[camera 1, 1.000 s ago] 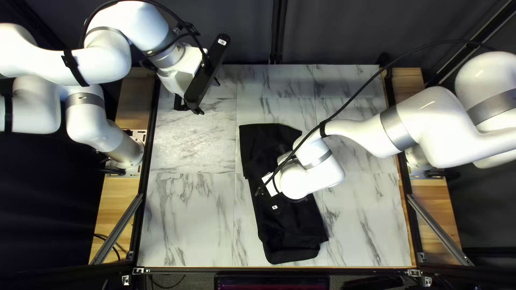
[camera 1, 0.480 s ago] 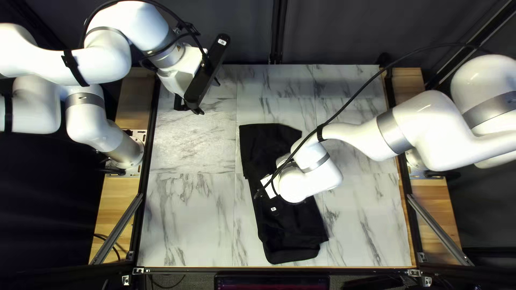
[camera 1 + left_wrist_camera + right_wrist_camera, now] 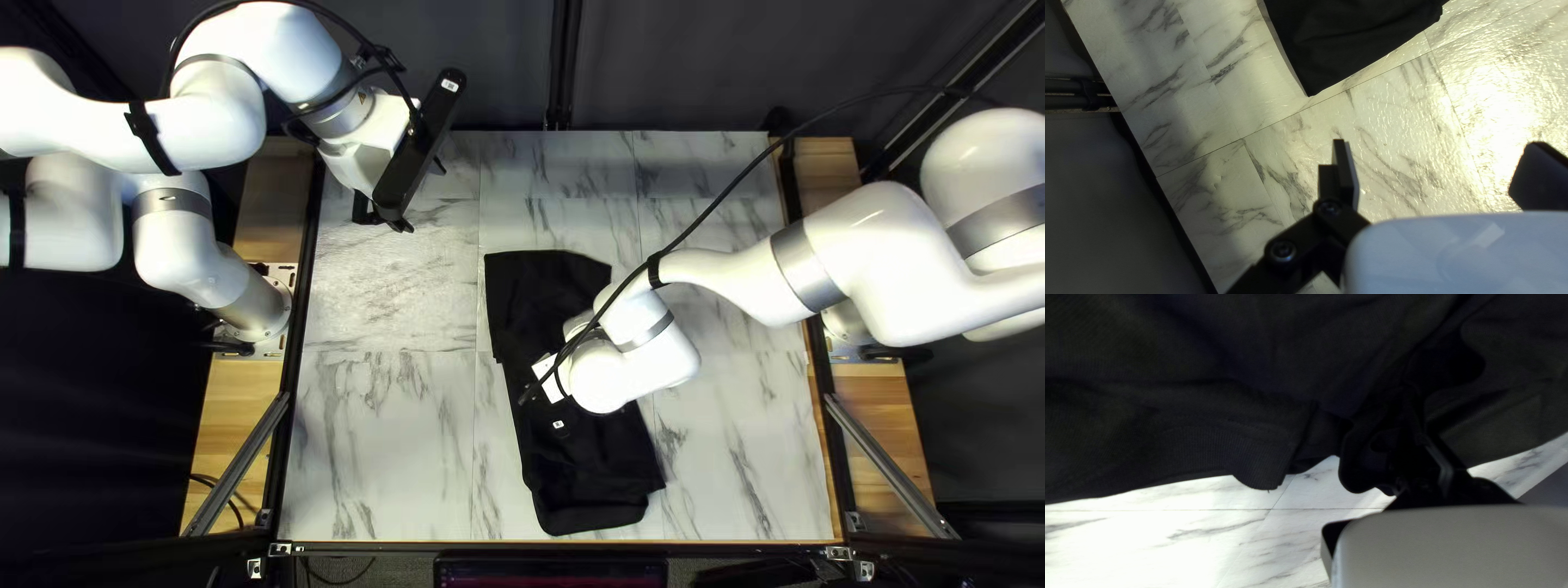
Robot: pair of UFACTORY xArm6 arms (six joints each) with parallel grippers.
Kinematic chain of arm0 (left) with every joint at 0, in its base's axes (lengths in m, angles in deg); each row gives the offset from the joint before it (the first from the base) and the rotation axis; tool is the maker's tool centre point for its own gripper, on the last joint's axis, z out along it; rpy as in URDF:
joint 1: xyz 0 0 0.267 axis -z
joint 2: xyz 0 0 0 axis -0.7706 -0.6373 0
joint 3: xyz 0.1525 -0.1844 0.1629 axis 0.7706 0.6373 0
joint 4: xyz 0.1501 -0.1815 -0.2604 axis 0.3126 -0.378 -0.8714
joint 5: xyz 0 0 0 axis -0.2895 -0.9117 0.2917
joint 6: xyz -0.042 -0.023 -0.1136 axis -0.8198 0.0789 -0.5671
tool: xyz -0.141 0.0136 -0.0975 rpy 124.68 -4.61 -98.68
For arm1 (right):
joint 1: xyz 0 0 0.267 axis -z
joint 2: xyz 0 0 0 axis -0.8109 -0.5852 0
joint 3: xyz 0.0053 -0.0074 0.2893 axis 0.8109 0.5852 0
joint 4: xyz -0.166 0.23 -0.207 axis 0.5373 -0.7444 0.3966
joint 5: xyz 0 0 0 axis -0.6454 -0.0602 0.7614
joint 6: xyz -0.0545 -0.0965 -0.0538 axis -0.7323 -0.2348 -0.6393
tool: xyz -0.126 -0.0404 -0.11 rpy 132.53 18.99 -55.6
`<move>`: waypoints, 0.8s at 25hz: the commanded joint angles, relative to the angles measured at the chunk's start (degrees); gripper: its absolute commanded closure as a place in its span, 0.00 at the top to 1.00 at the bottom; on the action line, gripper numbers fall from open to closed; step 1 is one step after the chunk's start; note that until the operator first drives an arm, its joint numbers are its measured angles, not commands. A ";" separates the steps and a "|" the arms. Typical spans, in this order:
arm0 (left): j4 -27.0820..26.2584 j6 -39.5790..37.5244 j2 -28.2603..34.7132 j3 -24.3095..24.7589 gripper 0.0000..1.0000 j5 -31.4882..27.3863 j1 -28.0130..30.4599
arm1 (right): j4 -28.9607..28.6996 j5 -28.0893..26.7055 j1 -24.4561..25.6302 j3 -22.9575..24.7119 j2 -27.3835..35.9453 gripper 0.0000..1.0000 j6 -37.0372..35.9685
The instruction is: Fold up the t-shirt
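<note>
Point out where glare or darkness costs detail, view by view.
Left wrist view: glare washes out part of the tabletop; right wrist view: the t-shirt is very dark, most folds hard to read; top left view: small highlights on the right arm.

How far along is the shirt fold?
Lengthwise folding looks done: the t-shirt lies in a long strip. In progress: my right arm reaches over its middle, grip unclear. Remaining, probably: folding that long strip shorter; my open left hand hangs clear of it.
</note>
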 commanded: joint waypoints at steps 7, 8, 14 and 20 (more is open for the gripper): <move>0.00 0.00 0.00 0.00 1.00 0.00 0.00 | -0.22 -1.54 -2.21 0.51 0.79 0.00 2.30; 0.00 0.00 0.00 0.00 1.00 0.00 0.00 | -0.40 -1.52 -2.34 1.02 1.04 0.00 2.69; 0.00 0.00 0.00 0.00 1.00 0.00 0.00 | -0.61 -1.04 -2.36 1.77 1.70 1.00 2.95; 0.00 0.00 0.00 0.00 1.00 0.00 0.00 | 1.08 -2.38 -1.55 0.14 2.07 1.00 1.54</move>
